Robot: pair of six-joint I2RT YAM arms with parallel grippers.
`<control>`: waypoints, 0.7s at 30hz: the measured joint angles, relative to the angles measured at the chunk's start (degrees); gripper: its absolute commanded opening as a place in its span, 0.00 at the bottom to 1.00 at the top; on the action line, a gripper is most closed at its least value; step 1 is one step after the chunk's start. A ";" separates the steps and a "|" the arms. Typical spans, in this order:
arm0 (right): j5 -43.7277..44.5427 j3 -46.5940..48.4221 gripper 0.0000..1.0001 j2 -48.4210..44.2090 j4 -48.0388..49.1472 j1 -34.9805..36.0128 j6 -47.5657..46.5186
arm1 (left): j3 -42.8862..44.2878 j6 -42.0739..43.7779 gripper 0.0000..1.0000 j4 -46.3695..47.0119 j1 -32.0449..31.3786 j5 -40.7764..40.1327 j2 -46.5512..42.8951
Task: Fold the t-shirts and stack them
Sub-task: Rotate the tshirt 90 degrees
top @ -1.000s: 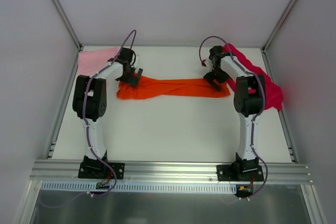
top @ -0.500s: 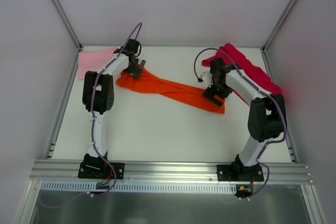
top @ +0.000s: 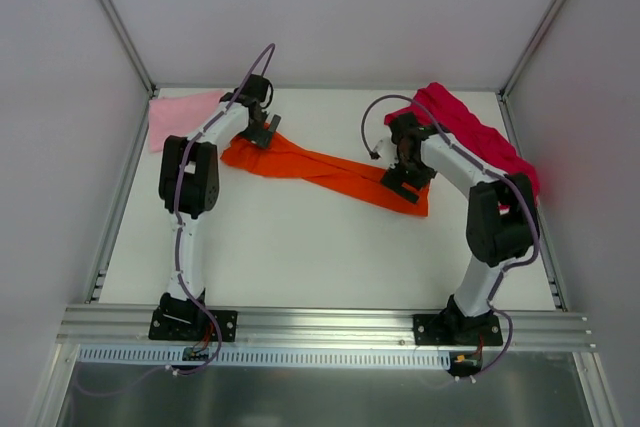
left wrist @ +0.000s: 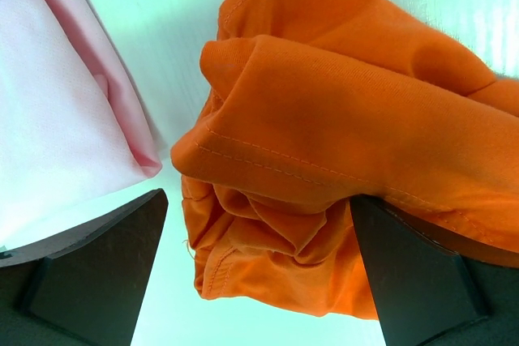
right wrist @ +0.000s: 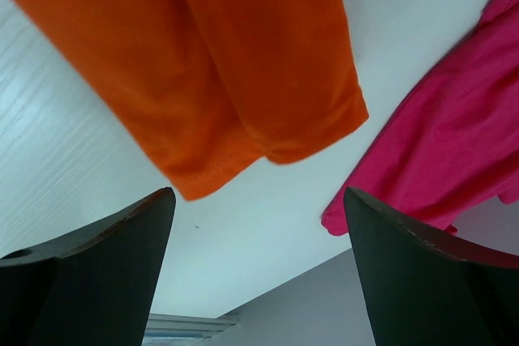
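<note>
The orange t-shirt [top: 330, 175] lies on the white table as a long rumpled band, slanting from back left to nearer right. My left gripper [top: 263, 134] is open over its bunched left end [left wrist: 340, 103], and cloth lies between the wide-apart fingers [left wrist: 89, 273]. My right gripper [top: 405, 177] is open and empty just above the band's right end [right wrist: 227, 54]. The light pink t-shirt [top: 180, 112] lies flat at the back left corner, next to the orange cloth [left wrist: 57, 111]. The magenta t-shirt [top: 480, 132] lies heaped along the back right edge [right wrist: 438, 151].
Grey walls close in the table [top: 320, 257] on the left, back and right. A metal rail [top: 320, 322] with both arm bases runs along the near edge. The right arm's cable loops above the orange band's right end.
The orange band has swung from level to slanted: the left gripper moved back with its end, and the right gripper moved nearer and leftward. In the last half second almost nothing moved.
</note>
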 measured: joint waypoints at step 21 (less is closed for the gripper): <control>0.98 7.06 0.98 12.37 4.24 -1.60 1.60 | -2.64 -0.66 0.99 -0.37 0.07 0.72 -1.18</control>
